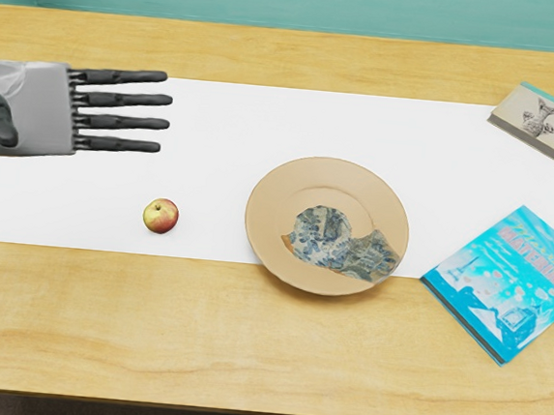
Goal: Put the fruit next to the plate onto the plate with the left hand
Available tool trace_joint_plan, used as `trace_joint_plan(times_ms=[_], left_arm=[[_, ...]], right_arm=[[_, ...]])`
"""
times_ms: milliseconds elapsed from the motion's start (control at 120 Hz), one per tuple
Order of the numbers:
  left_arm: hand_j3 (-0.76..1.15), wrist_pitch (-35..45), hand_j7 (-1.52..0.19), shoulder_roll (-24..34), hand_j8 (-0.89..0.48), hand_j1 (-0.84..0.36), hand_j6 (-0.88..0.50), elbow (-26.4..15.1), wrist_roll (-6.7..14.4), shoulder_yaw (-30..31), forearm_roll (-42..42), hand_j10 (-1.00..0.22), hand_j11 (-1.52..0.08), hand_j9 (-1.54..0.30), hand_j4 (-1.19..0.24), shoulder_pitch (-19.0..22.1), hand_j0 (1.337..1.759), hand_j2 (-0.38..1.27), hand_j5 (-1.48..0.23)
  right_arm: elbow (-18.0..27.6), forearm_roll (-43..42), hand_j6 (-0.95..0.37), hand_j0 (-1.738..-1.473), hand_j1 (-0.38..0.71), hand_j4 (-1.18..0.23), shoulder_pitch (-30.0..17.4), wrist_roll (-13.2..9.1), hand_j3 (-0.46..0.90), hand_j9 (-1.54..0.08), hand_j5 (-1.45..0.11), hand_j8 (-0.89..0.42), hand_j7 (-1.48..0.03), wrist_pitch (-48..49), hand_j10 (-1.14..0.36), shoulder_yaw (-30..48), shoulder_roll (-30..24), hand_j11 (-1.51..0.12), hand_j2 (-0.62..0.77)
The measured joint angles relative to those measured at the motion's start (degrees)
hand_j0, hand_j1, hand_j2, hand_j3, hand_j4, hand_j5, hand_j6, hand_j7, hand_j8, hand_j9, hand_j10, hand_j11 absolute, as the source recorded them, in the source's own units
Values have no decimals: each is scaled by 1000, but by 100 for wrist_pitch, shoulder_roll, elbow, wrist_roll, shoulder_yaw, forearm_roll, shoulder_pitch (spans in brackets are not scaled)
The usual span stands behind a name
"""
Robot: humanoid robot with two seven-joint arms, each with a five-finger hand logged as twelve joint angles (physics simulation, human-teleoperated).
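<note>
The grey left hand (72,112) hovers flat, fingers outstretched, holding nothing; the small red-yellow apple (161,216) lies on the white runner, left of the tan round plate (270,192), likely light, firm, smooth: grasp around its sides

You are looking at a light wooden table (246,341) that fills the frame, with a white runner (264,129) laid across its middle from edge to edge. Left of centre on the runner you have a small red-yellow apple (161,216). Near it, at centre, sits a tan plate (289,184), its lower rim reaching past the runner over bare wood. At lower right a turquoise book (503,281) straddles the runner's lower edge; at upper right a grey book (546,124) straddles its upper edge.
</note>
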Motion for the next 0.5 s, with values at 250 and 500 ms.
trace_joint_plan(times_ms=[250, 500], left_arm=[[0, 0, -17, 16, -6, 331, -5, -110, 0, -9, 209, -8, -18, -18, -6, -199, 1658, 2, -17], [0, 64, -32, -976, -20, 319, -20, -406, 0, -284, 3564, -22, -32, -32, -21, -453, 1658, 4, -31]], right_arm=[[4, -2, 0, -1658, -349, 0, 0, 0, 0, 0, 0, 0, 0, 0, 0, 0, 0, 0, 0], [5, -8, 0, -1658, -349, 0, 3, 0, 0, 0, 0, 0, 0, 1, 0, -6, 0, 0, 0]])
